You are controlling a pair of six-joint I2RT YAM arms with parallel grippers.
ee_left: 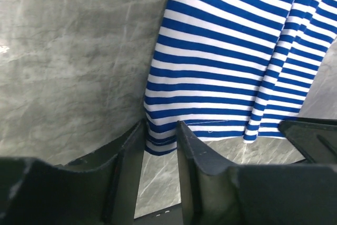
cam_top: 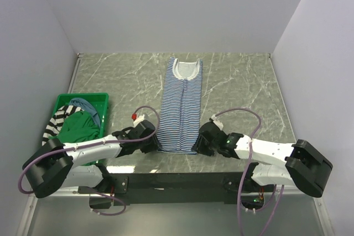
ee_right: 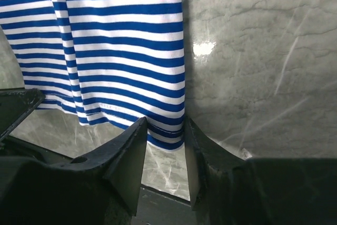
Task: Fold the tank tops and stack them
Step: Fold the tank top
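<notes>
A thin navy-white striped tank top (cam_top: 181, 109) lies on the marble table, folded lengthwise into a long narrow strip with its neckline at the far end. My left gripper (cam_top: 153, 143) sits low at the strip's near left hem corner (ee_left: 158, 140). Its fingers (ee_left: 185, 140) stand apart on either side of that corner. My right gripper (cam_top: 200, 146) is at the near right hem corner (ee_right: 167, 136), also open, with the corner between its fingers (ee_right: 136, 140). A green tank top (cam_top: 77, 128), a bold black-white striped one (cam_top: 57, 121) and a dusty blue one (cam_top: 88, 106) lie bunched in the bin.
The rigid green plastic bin (cam_top: 83, 97) stands at the left edge of the table, beside my left arm. Grey walls close in the table at the left, back and right. The dark front edge (cam_top: 177, 178) runs just in front of both grippers.
</notes>
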